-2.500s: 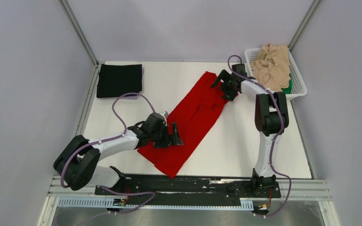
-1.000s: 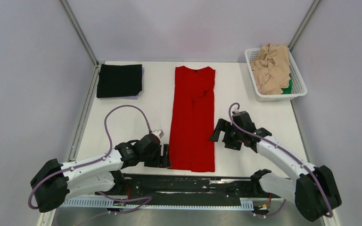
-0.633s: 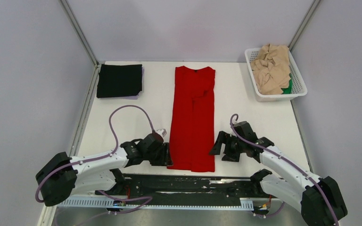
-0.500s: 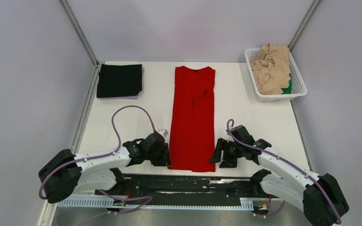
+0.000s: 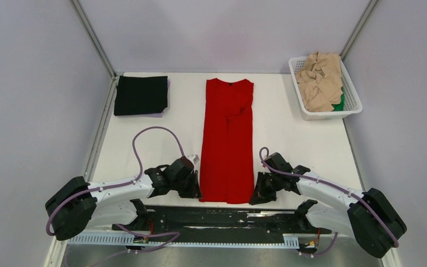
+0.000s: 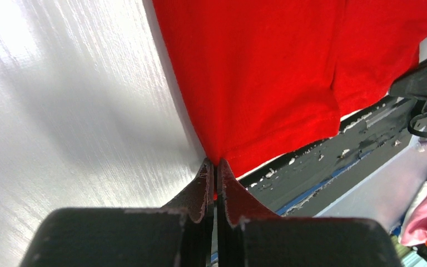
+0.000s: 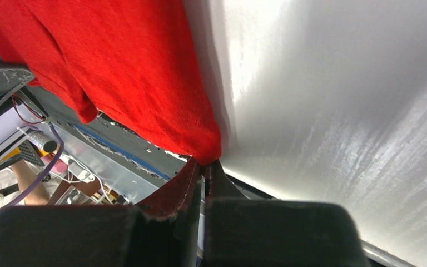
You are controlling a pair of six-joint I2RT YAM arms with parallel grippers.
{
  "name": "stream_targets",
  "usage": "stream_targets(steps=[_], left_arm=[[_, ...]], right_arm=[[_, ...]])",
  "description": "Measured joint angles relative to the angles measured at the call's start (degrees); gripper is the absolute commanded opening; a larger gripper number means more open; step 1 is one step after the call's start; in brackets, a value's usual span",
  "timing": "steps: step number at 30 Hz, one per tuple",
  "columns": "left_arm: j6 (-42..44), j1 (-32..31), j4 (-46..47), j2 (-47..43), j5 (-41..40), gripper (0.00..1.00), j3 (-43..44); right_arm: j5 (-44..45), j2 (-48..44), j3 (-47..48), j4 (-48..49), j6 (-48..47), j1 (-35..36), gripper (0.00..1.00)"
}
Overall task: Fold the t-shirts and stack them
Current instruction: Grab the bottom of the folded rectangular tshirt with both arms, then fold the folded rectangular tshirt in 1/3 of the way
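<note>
1. At the near edge of the white surface [image 5: 144, 150], the left tool [image 5: 197, 193] is clamped shut on the near-left hem corner of the red t-shirt [image 5: 226, 139].
2. The right tool [image 5: 254, 199] is pinched closed on the near-right hem corner, just beside the black base rail [image 5: 222, 214].
3. The red t-shirt lies flat as a long narrow strip down the middle, collar toward the far edge, with bare surface on both sides.
4. A folded black t-shirt [image 5: 141, 95] sits at the far-left corner, well apart from the red one.
5. In the far-right corner, the white lattice basket [image 5: 353, 105] holds crumpled beige t-shirts [image 5: 321, 78], with a green t-shirt [image 5: 340, 102] showing under them at its near end.
</note>
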Motion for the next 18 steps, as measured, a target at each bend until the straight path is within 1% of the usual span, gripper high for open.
stream_targets(steps=[5,8,11,14,18], left_arm=[[0.3,0.0,0.5,-2.4,1.1,0.00,-0.2],[0.7,0.0,0.7,-3.9,1.0,0.00,0.3],[1.7,0.0,1.0,-3.9,-0.3,0.00,2.6],[3.2,1.0,1.2,-2.2,-2.0,0.00,6.7],[4.3,6.2,3.6,3.0,-2.6,0.00,12.4]], right_arm=[[1.1,-3.6,0.2,0.9,0.0,0.0,0.00],[2.4,-6.4,1.9,1.3,0.0,0.0,0.00],[4.5,-7.3,4.6,2.1,0.0,0.0,0.00],[7.2,-6.5,7.5,2.6,-0.2,-0.1,0.00],[10.8,-2.8,11.8,3.9,-0.2,-1.6,0.00]])
